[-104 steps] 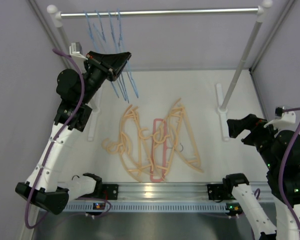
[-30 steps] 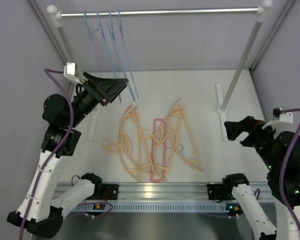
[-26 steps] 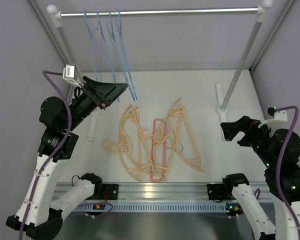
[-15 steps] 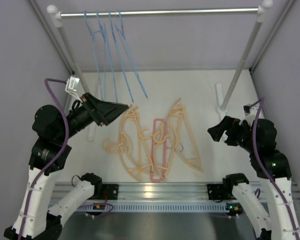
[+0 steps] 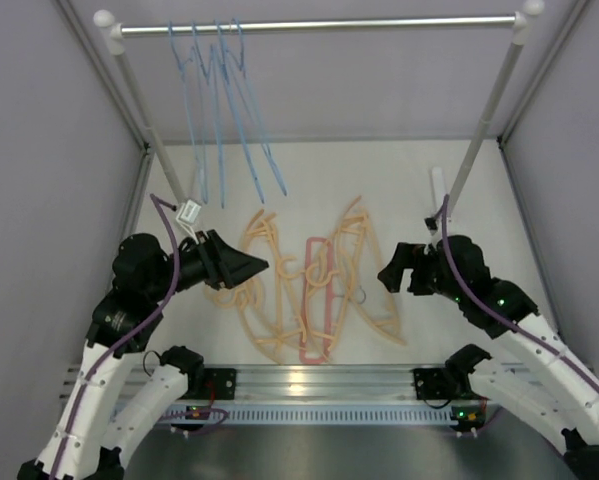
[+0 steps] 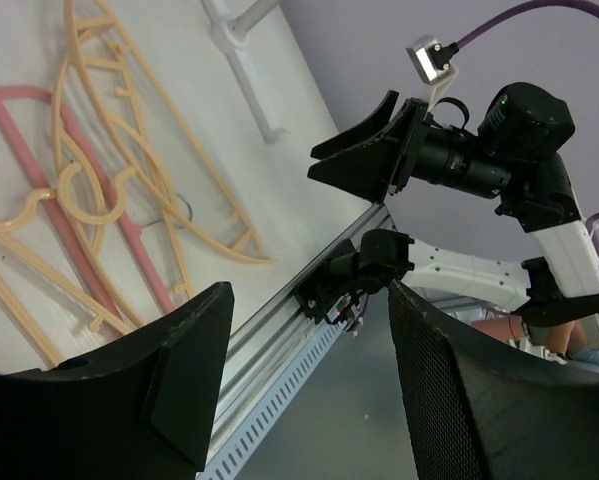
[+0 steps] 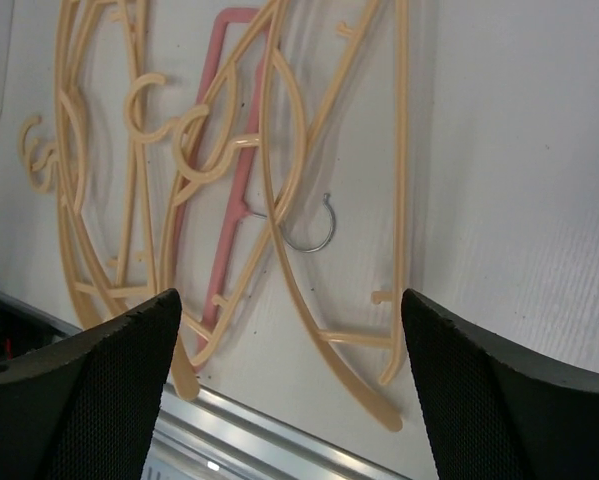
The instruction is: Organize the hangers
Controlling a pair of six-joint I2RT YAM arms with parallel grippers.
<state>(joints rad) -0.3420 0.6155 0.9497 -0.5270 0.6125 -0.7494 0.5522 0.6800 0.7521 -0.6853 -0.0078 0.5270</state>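
Progress: blue hangers [image 5: 220, 140] are hung on rail [image 5: 379, 21], orange ones [image 7: 400, 150] and pink one [image 7: 243, 175] left lying. Left gripper [image 6: 304, 340], right gripper [image 7: 291, 350] seen spread, empty.

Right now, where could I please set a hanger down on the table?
Bare: the far strip of table between the hanging blue hangers and the rack's right foot. Crowded: the middle, where peach hangers overlap the pink hanger, left gripper and right gripper flanking them.
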